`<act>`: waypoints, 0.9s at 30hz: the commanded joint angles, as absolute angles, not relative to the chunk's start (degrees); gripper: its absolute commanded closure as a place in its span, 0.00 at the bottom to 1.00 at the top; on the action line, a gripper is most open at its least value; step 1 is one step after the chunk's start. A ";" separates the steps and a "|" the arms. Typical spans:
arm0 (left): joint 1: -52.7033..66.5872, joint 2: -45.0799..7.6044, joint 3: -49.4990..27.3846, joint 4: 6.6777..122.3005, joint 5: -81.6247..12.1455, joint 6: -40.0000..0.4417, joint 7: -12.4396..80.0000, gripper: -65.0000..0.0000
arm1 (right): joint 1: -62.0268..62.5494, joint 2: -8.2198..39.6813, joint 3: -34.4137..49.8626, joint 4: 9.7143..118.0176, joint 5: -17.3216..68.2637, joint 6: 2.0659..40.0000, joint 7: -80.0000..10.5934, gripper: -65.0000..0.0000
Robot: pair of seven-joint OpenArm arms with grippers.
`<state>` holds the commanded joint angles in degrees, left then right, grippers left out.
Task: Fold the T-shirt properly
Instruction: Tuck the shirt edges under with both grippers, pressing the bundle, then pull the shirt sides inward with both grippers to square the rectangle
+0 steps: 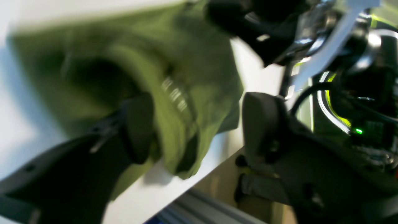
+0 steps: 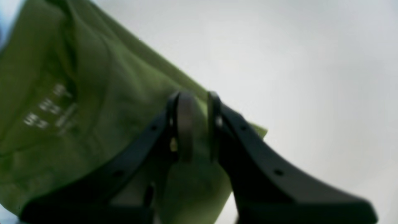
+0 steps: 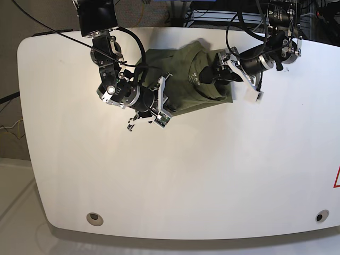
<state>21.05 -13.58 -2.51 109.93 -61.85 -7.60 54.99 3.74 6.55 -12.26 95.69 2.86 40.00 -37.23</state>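
Olive-green soft cotton T-shirt (image 3: 186, 85), bunched at the white table's (image 3: 175, 175) far edge, lies between my arms: right gripper (image 2: 196, 124) clamps its hem, left gripper (image 1: 196, 124) gapes astride its collar.

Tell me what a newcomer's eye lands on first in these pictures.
First, the olive-green T-shirt, bunched at the far edge of the white table with its white neck print showing. Next, the two black arms flanking it: the right tool has its fingers nearly together over a shirt edge, and the left tool is spread wide around the collar area.
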 joint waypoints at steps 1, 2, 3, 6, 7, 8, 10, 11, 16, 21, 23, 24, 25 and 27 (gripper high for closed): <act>21.32 -13.58 -2.51 109.93 -61.85 -7.60 54.99 0.59 | 3.74 6.55 -12.26 95.69 2.77 40.00 -37.23 0.88; 21.41 -13.58 -2.51 109.93 -61.85 -7.60 54.99 0.65 | 3.74 6.55 -12.26 95.69 2.77 40.00 -37.23 0.88; 21.41 -13.58 -2.51 109.93 -61.85 -7.60 54.99 0.69 | 3.82 6.55 -12.26 95.69 2.77 40.00 -37.23 0.88; 21.49 -13.58 -2.42 109.85 -61.85 -7.60 55.25 0.87 | 3.91 6.55 -12.26 95.69 2.77 40.00 -37.23 0.88; 21.49 -13.58 -2.42 109.76 -61.85 -7.60 55.78 0.94 | 4.26 6.46 -12.26 95.69 2.77 40.00 -37.14 0.88; 21.49 -13.58 -2.42 109.76 -61.85 -7.60 56.13 0.97 | 4.44 6.46 -12.26 95.69 2.77 40.00 -37.14 0.88; 21.49 -13.49 -2.24 109.76 -61.76 -7.60 57.36 1.00 | 4.88 6.11 -12.26 95.52 2.77 40.00 -37.14 0.88; 21.49 -13.41 -1.98 109.67 -61.76 -7.60 57.54 1.00 | 4.88 5.85 -12.26 95.34 2.77 40.00 -37.14 0.88; 21.49 -13.41 2.15 109.32 -61.23 -7.60 56.31 0.99 | 5.49 5.14 -12.18 93.49 2.68 40.00 -37.14 0.88; 21.41 -13.32 8.66 109.05 -58.15 -7.60 53.05 0.99 | 6.55 4.97 -12.18 90.15 2.68 40.00 -37.14 0.88; 21.32 -13.32 11.38 109.05 -56.66 -7.60 51.74 0.99 | 6.55 4.88 -12.26 89.19 2.68 40.00 -37.05 0.88; 21.23 -13.32 12.62 109.05 -55.87 -7.60 51.30 0.99 | 6.55 4.88 -12.26 88.84 2.68 40.00 -37.05 0.88; 21.05 -13.32 13.67 109.05 -55.08 -7.60 50.95 0.99 | 6.55 4.88 -12.26 88.48 2.68 40.00 -37.05 0.88; 20.97 -13.05 15.60 108.97 -53.32 -7.60 50.59 0.99 | 6.55 4.88 -12.26 88.40 2.68 40.00 -37.05 0.88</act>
